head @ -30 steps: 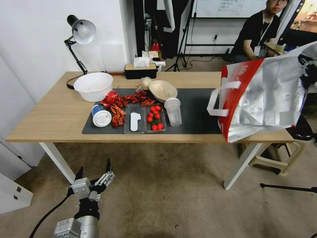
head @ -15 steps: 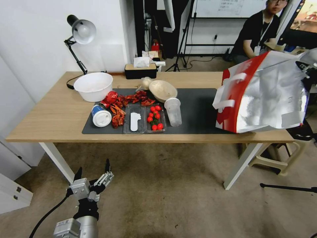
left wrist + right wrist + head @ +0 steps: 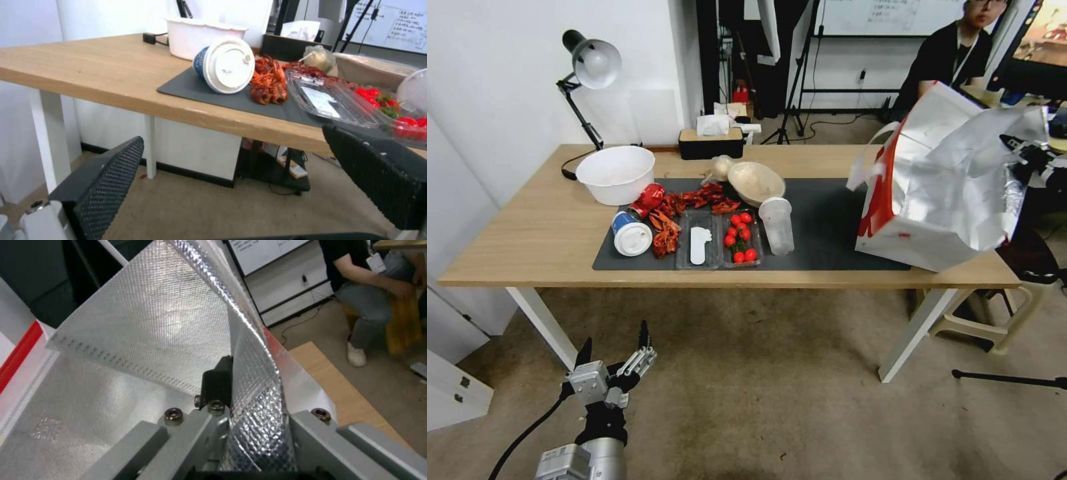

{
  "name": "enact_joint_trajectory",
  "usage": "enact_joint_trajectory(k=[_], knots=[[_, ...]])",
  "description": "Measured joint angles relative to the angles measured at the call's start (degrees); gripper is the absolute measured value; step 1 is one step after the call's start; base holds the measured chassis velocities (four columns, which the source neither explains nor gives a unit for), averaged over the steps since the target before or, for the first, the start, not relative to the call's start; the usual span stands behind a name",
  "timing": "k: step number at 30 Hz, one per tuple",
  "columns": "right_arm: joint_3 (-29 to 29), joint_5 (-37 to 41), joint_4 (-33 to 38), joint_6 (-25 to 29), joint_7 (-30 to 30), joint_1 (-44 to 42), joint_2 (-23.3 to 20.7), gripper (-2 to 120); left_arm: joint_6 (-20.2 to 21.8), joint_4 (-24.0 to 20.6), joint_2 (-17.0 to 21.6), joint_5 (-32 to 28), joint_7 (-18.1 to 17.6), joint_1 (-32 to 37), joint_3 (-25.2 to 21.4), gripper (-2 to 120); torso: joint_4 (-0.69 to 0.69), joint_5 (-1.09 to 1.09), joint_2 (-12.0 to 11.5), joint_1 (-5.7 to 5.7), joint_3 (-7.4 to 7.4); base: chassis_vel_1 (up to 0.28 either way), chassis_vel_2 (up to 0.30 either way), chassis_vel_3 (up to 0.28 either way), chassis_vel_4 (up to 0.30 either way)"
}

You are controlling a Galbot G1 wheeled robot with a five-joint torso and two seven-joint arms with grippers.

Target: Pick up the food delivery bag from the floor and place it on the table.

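While the right gripper's (image 3: 249, 406) fingers pinch the food delivery bag (image 3: 947, 193), a clear cup (image 3: 777, 225) lies nearby.

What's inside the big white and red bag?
Silver foil lining shows inside the food delivery bag, which the right gripper pinches at its rim. Whether food lies deeper in is hidden by folded walls.

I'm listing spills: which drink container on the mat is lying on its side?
The blue cup with the white lid, at the dark mat's left end beside the crayfish; the clear plastic cup lies on its side too.
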Motion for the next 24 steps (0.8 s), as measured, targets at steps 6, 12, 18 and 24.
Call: enact_joint_trajectory(k=[6,12,18,24], knots=[[-2.5,-2.0,-1.3,-0.3,-1.9,3.5,0.8,12,-0.1,0.1,0.0,0.0,0.1,0.2,0.0,100,-0.01,0.00,0.0,0.00,0.00,0.000,0.000,0.000,0.000],[-5.4,-3.4,-2.3,-0.1,-1.2,7.9,1.7,35,-0.1,0.5,-0.2,0.2,0.2,-0.1,0.1,100,0.00,0.00,0.0,0.00,0.00,0.000,0.000,0.000,0.000],[-7.9,-4.8,-3.3,0.1,-1.5,10.9,1.9,57,-0.1,1.0,-0.3,0.2,0.3,-0.4,0.2,100,0.00,-0.01,0.0,0.00,0.00,0.000,0.000,0.000,0.000],[-10.3,-5.9,-4.1,0.2,-1.7,13.4,2.3,82,-0.2,1.1,-0.3,0.2,0.3,-0.6,0.2,100,0.00,-0.01,0.0,0.00,0.00,0.000,0.000,0.000,0.000]])
